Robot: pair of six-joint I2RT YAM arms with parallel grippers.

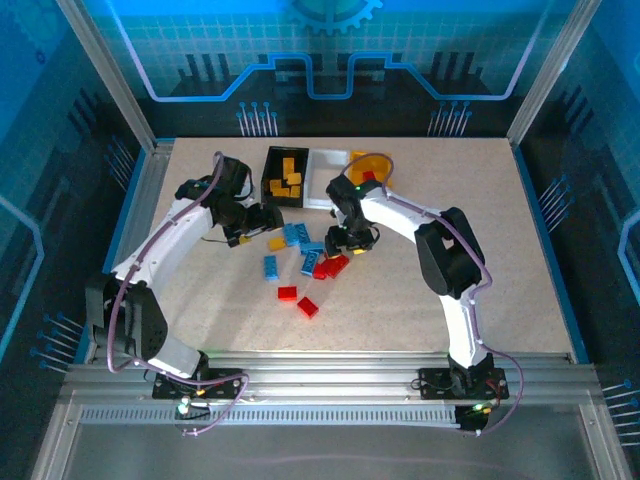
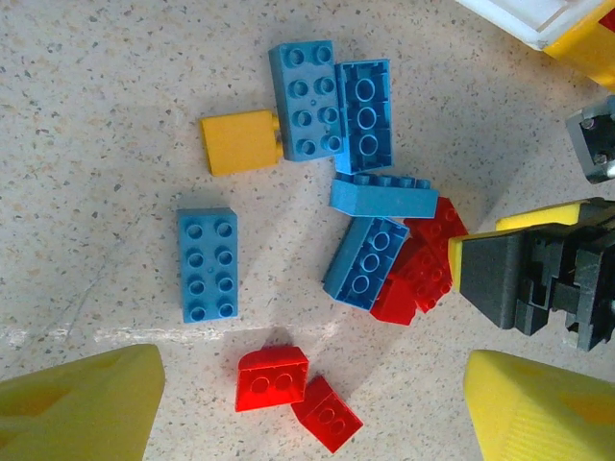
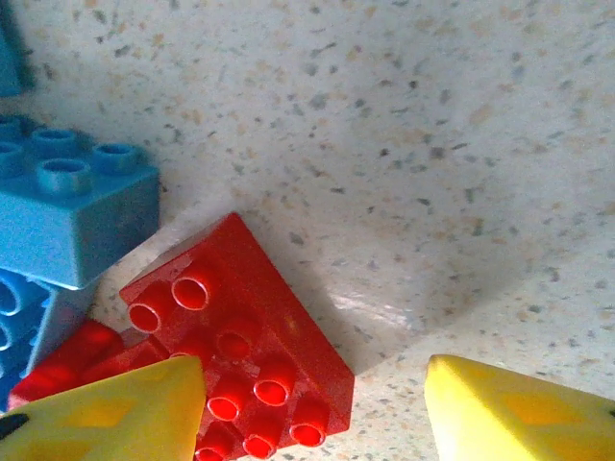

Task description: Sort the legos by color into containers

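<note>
right gripper | jaws apart over red lego | blue legos at left | speckled table

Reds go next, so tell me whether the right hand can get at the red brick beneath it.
Probably yes. The right hand hangs open directly over the red brick, and nothing covers it. A blue brick crowds its left side, so that may get nudged.

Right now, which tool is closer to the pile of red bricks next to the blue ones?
Right. The right tool hovers directly over the red pile, a red brick partly between its open fingers. The left tool is farther off to the left, past the blue bricks.
</note>
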